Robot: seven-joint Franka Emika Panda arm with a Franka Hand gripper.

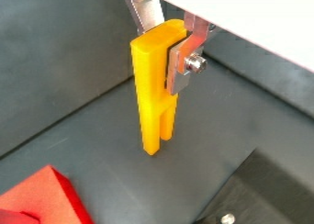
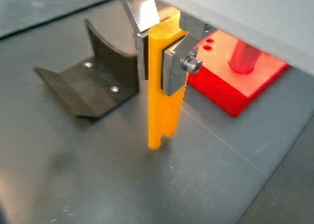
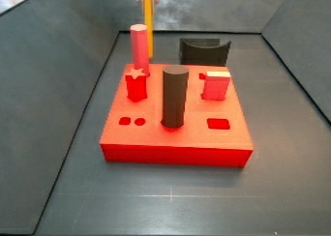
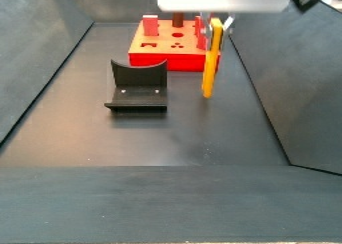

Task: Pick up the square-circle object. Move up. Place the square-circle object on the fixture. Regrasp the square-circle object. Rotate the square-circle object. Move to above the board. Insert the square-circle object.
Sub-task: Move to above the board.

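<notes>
In a side view, the hand [image 4: 214, 25] held the rod [image 4: 210, 60] upright above the tabletop [image 4: 160, 138], at three o'clock from the fixture [image 4: 136, 86]; the board [image 4: 171, 46] lay at twelve o'clock from the fixture.

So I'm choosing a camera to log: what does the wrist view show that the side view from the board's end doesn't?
Only a wrist view shows up close the gripper closed on the square-circle object, hanging upright off the floor. Only a side view shows the dark cylinder. Both show the rod, the fixture and the board.
</notes>
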